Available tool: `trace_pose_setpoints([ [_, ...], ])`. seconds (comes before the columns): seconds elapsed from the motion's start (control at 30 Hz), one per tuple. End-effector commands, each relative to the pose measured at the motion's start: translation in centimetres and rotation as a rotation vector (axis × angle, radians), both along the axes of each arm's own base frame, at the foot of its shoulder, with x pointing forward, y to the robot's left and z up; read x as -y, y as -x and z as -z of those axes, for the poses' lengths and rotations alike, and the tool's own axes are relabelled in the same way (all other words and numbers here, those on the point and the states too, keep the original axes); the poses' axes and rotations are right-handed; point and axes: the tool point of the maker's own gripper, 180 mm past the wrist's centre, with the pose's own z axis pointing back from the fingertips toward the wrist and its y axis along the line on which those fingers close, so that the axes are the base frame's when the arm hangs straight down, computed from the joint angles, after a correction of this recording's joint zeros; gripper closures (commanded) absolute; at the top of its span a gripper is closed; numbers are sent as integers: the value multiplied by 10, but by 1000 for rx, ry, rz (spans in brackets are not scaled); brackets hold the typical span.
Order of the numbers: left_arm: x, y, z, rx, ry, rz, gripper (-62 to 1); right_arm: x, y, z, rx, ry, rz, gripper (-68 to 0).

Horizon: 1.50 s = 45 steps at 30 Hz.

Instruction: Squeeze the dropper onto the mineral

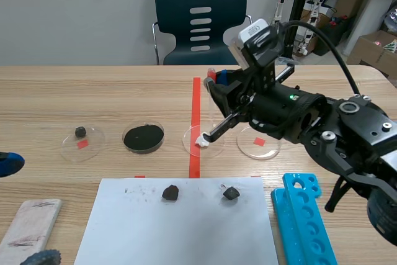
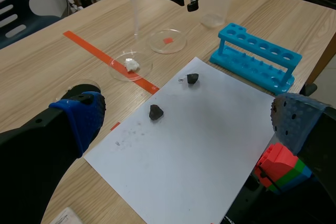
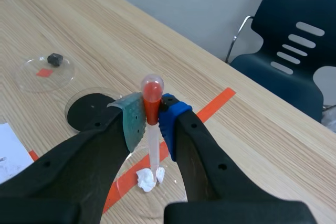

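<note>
a pale wooden worktop (image 1: pixel 93 97) crossed by an orange-red tape line (image 1: pixel 196 110), with a dark chair (image 1: pixel 200 20) behind it against a grey wall. the right tool (image 3: pixel 152 116) is clenched on the dropper (image 3: pixel 154 150), its pads pinching the red neck just under the bulb, the tube pointing straight down. the tip hangs over the white mineral (image 3: pixel 148 178), which lies in a clear dish (image 2: pixel 118 72) just beside the tape line. tip and lump look close, but we cannot tell whether they touch. the left tool (image 2: pixel 186 124) is held high on its own side, released and holding nothing, with a white sheet (image 2: pixel 199 150) and two dark stones (image 2: pixel 156 112) ahead of it. we judge the aiming still in hand and the squeeze itself not yet begun. the next move calls for a gentle tightening of the pads on the bulb, just enough for a drop, with the tube kept upright so the drop lands on the lump and not on the dish.
</note>
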Motion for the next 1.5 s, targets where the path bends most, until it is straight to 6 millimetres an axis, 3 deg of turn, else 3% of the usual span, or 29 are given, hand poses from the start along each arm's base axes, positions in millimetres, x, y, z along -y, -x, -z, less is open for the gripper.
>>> trace_pose_setpoints([
  [0.0, 2, -2, -8, 22, 28, -3, -623, 0, -7, -15, 41, -28, 4, -81],
  [0.43, 2, -2, -8, 22, 27, -3, -623, -15, -22, -3, 14, -45, 16, -81],
  [1.47, 2, -2, -8, 22, 27, -3, -623, -11, -24, 2, 18, -31, 30, -60],
])
